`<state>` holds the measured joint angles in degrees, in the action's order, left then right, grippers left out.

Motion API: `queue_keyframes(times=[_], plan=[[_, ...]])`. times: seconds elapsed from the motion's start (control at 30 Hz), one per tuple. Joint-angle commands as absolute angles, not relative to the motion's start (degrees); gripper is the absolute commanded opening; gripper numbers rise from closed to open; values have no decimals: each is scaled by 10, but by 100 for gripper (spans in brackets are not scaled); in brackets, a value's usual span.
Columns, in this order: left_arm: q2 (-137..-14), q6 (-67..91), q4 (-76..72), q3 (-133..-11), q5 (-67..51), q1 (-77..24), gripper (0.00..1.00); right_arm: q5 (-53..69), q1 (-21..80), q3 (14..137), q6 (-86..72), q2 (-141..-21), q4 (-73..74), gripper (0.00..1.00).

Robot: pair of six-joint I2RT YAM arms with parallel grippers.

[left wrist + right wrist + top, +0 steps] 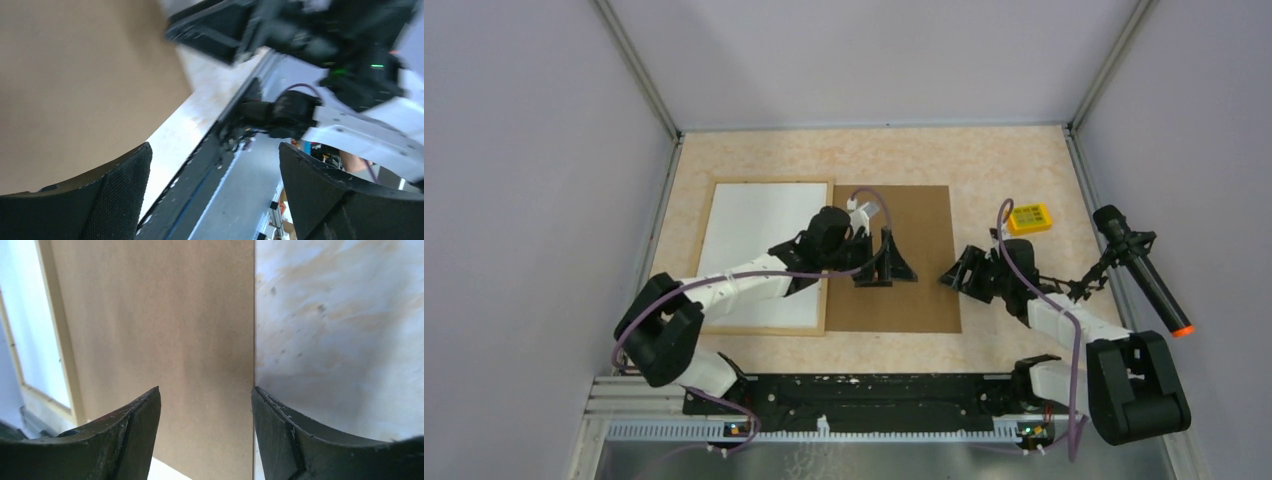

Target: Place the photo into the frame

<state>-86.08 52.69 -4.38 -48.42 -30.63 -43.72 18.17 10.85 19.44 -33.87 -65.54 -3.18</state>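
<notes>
The frame (774, 182) lies flat at the left of the worktop (984, 160), its long axis running away from the arms. A white sheet (759, 230) fills its opening. No sunflower print shows in any view, so whether that sheet is the photo lying face down cannot be told. A brown board (919, 290) lies just beside the frame's right rim, parallel to it. The right fingers (125, 440) stand apart, gripping nothing, and straddle the board's right long edge: one is over the board, the other over bare worktop. The left fingers (115, 200) are spread wide and empty above the board's left half. The right arm looks better placed to take that edge, which runs straight ahead between its fingers.
</notes>
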Motion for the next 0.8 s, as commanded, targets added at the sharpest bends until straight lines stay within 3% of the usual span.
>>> queue_keyframes(times=[0.0, 0.23, 0.47, 0.67, 0.77], plan=[[-806, 527, -94, -521, -333, -437, 99, 234, 127, 164, -372, -649, 28, 66], [-771, 426, 59, -538, -247, -437, 99, 135, 139, 199, -346, -607, 115, 66], [-719, 384, 113, -468, -182, -436, 99, -10, 244, 305, -337, -612, 223, 66], [-658, 370, 129, -439, -116, -436, 99, -19, 354, 369, -360, -682, 193, 57], [-652, 363, 143, -440, -102, -435, 99, 44, 370, 370, -378, -740, 136, 57]])
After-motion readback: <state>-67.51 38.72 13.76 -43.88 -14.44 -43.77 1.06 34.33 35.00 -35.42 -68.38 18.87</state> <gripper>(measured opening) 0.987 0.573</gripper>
